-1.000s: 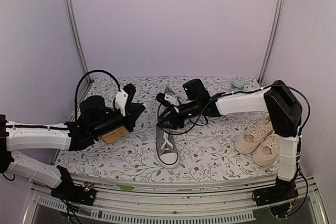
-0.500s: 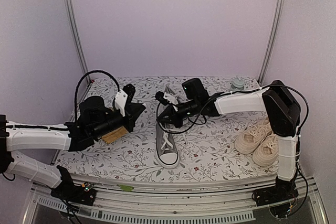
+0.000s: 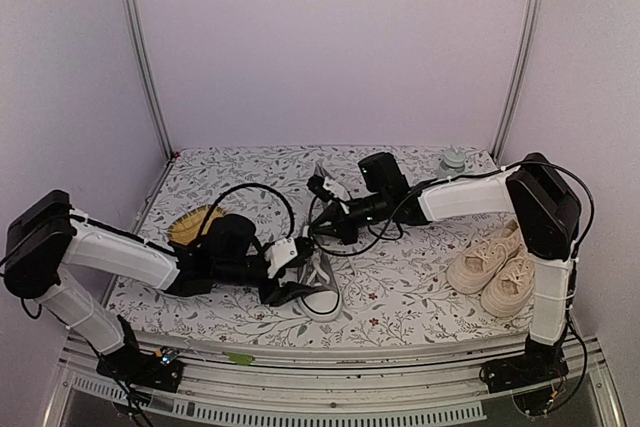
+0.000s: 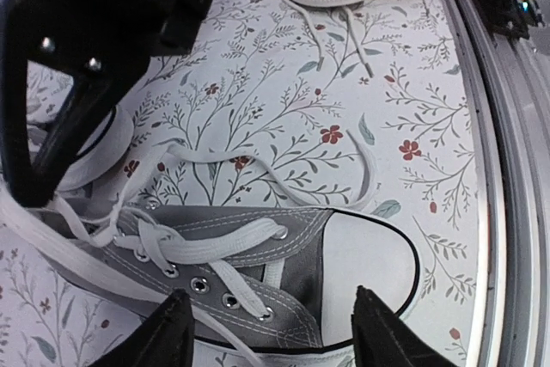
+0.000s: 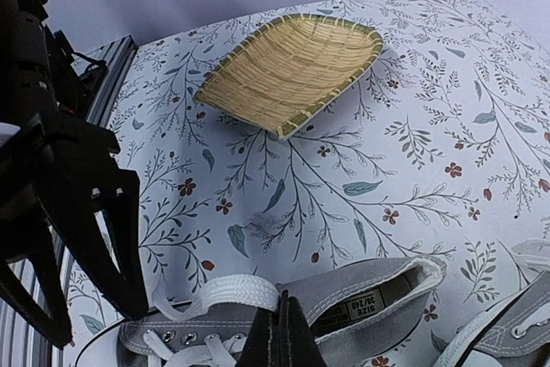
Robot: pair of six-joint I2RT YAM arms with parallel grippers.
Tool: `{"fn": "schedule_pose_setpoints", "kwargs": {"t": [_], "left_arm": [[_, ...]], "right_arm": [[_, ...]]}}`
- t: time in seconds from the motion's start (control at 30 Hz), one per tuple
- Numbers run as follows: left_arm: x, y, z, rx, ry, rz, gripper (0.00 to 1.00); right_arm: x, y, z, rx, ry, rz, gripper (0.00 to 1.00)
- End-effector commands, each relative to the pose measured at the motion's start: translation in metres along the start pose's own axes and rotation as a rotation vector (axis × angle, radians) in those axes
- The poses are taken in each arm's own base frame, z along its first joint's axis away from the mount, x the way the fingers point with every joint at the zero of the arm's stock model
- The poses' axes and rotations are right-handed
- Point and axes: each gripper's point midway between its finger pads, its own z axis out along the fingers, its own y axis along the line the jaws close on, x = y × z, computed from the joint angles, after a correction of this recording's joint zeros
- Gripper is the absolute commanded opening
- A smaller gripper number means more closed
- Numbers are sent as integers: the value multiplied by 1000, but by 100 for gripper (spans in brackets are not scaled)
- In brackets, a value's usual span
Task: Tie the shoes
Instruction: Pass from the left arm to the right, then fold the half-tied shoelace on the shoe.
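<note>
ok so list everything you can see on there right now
grey canvas lace-up sneaker: 2, grey with white laces and toe caps, one front centre, the other just behind it
cream canvas lace-up sneakers: 2, cream, side by side at the right
woven bamboo tray: 1, straw yellow, left side
small round knob-topped object: 1, pale grey-green, back right corner
floral-print table cover: 1, white with leaves and red flowers, under everything
left hand: 1, black, open over the front grey sneaker
right hand: 1, black, shut, at that sneaker's laces
</note>
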Motion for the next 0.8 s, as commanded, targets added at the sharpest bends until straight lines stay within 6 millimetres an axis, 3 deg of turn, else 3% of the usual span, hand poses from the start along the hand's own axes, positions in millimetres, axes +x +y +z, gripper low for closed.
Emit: {"fn": "schedule_pose_setpoints", "kwargs": {"t": [0.0, 0.13, 0.3, 0.33, 0.47, 0.6, 0.77], "left_arm": [[-27, -9, -19, 96, -2, 124, 68], [-42, -5, -36, 162, -17, 96, 65], [-67, 54, -60, 14, -201, 83, 30], [-68, 65, -59, -21, -207, 100, 28], [-61, 88, -40, -17, -170, 175, 30], [-57, 90, -24, 27, -170, 208, 30], [-61, 94, -18, 24, -195, 226, 32]], "right_arm": [[-25, 7, -14, -3, -66, -88, 1], [-29, 9, -15, -9, -79, -119, 1], [-29, 11, -15, -19, -82, -134, 1], [-29, 11, -15, -20, -82, -135, 1], [-30, 11, -15, -23, -86, -134, 1], [-29, 10, -15, -19, -85, -131, 1], [-29, 12, -15, -27, -86, -132, 1]]}}
